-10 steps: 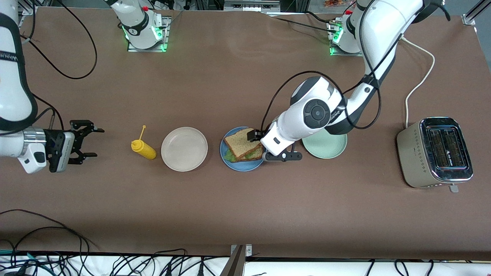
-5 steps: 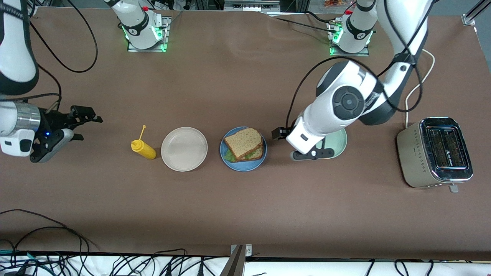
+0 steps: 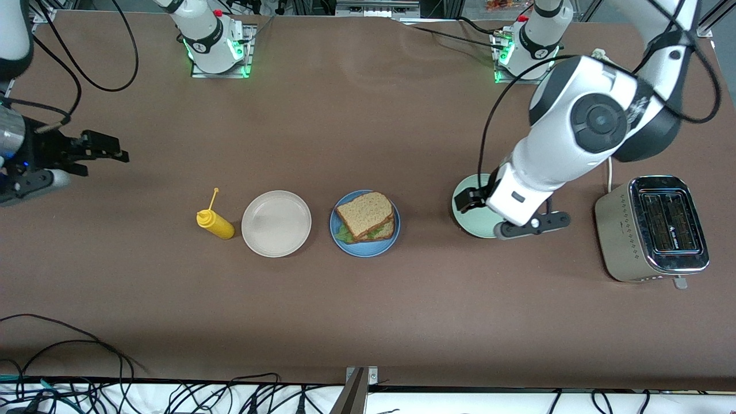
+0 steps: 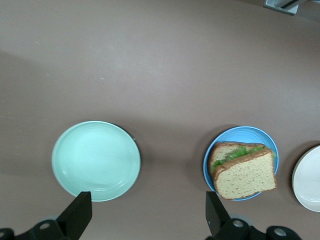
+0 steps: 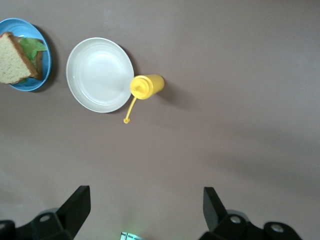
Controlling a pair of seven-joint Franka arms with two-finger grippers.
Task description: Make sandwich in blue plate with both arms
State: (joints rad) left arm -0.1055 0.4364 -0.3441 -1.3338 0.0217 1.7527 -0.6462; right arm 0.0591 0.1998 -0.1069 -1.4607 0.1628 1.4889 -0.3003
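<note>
The sandwich (image 3: pixel 365 220), two brown speckled bread slices with green lettuce between them, lies on the blue plate (image 3: pixel 368 252) at mid-table. It also shows in the left wrist view (image 4: pixel 245 172) on the blue plate (image 4: pixel 240 132) and in the right wrist view (image 5: pixel 14 57). My left gripper (image 3: pixel 500 211) is open and empty, up in the air over the pale green plate (image 3: pixel 467 217), apart from the sandwich. Its fingers frame part of the pale green plate and bare table in the left wrist view (image 4: pixel 147 205). My right gripper (image 3: pixel 106 154) is open and empty, raised over bare table at the right arm's end (image 5: pixel 146 197).
A beige plate (image 3: pixel 276 223) and a yellow mustard bottle (image 3: pixel 215 223) sit beside the blue plate toward the right arm's end. A metal toaster (image 3: pixel 655 227) stands at the left arm's end. Cables run along the table edge nearest the camera.
My left gripper has risen and moved from the sandwich to over the pale green plate. My right gripper has drawn up and back toward its end.
</note>
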